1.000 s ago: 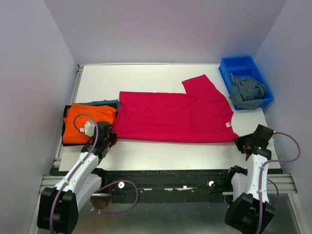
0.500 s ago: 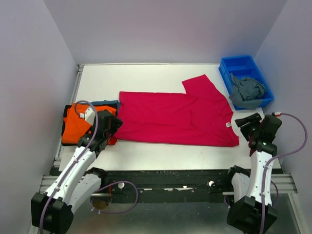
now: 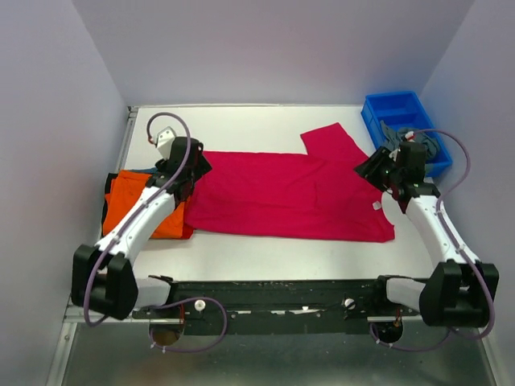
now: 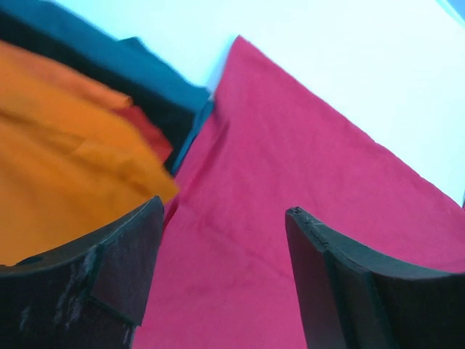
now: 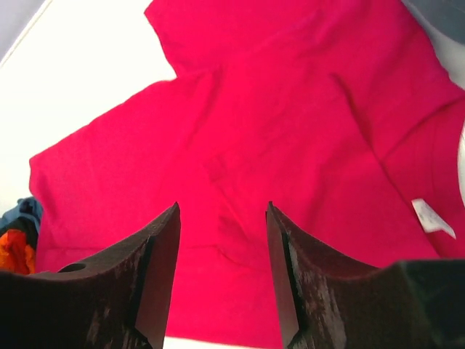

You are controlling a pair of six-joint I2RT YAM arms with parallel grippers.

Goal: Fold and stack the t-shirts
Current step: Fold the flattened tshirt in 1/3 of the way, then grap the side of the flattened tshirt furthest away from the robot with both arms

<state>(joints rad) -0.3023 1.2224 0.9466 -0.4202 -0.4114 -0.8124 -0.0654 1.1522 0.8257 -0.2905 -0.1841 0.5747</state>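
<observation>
A large crimson-pink t-shirt [image 3: 290,193] lies spread flat across the middle of the table, one sleeve pointing to the far side. At the left sits a folded stack with an orange tee [image 3: 133,201] on top; red [image 4: 149,134] and dark blue [image 4: 145,73] tees show at its edges. My left gripper [image 3: 197,165] hovers open over the crimson shirt's left edge [image 4: 290,167], beside the stack, nothing between its fingers [image 4: 224,206]. My right gripper [image 3: 368,170] hangs open and empty above the shirt's right part [image 5: 290,109], jaws [image 5: 222,206] apart. A grey-blue tee [image 3: 429,147] lies crumpled in the bin.
The blue plastic bin [image 3: 394,104] stands at the far right corner, just behind my right arm. A white label [image 5: 430,216] shows at the crimson shirt's collar. Walls close in the table on the left, right and far sides.
Both grippers went from shut to open. Both arms rose from the shirt's near corners and swung toward the far side, the left up beside the stack, the right up toward the bin.
</observation>
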